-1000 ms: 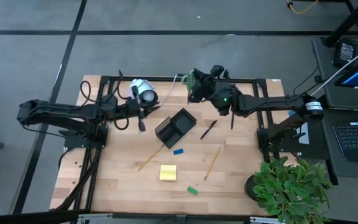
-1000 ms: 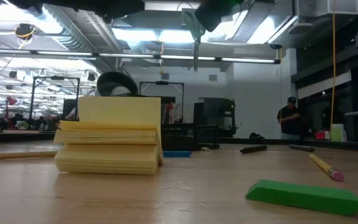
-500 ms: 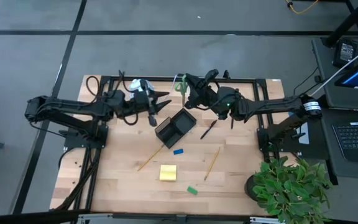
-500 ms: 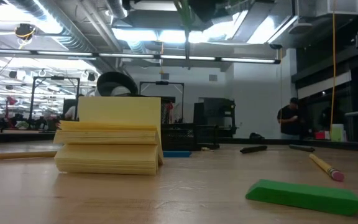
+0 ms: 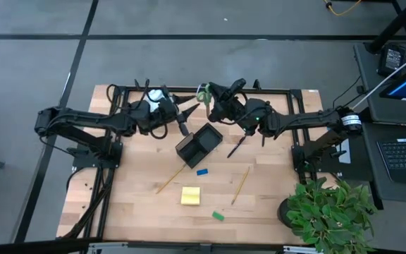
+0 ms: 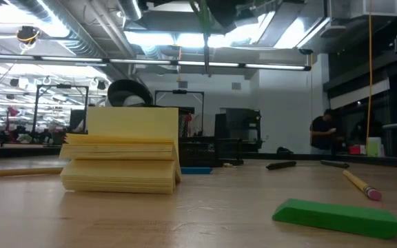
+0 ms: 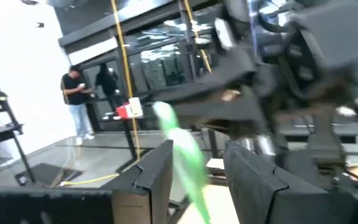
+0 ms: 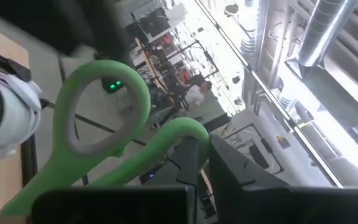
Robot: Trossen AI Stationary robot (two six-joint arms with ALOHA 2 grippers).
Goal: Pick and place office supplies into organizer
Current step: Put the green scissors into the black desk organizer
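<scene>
My right gripper (image 5: pixel 211 104) is shut on the green-handled scissors (image 5: pixel 204 92), held high over the table's far side, beyond the black organizer (image 5: pixel 199 143). The handle loops (image 8: pixel 98 112) point away from the gripper. My left gripper (image 5: pixel 187 116) is open just left of the scissors. In the left wrist view (image 7: pixel 202 171) a green handle (image 7: pixel 182 152) shows between its fingers, which do not close on it. The pen (image 5: pixel 235 147), two pencils (image 5: pixel 170 180) (image 5: pixel 240 185), blue block (image 5: pixel 201 171), sticky-note pad (image 5: pixel 190 195) and green block (image 5: pixel 218 216) lie flat on the table. My right gripper pinches the scissors between its two fingers (image 8: pixel 190 155), by the rim of one of the green handle loops. The fingers themselves hide the exact spot. They come roughly level from the table's right. The scissors are lifted clear of everything.
A white round device (image 5: pixel 158 97) with a cable sits under my left arm at the far left. A black frame runs along the table's far edge (image 5: pixel 280 90). A potted plant (image 5: pixel 330 212) stands at the near right corner. People stand in the room behind (image 6: pixel 320 134).
My left gripper has gone toward the table's right and far side, turning only slightly, still pointing mostly right, and stays open. My right gripper has carried the scissors a little left and up; their blades still hang down.
</scene>
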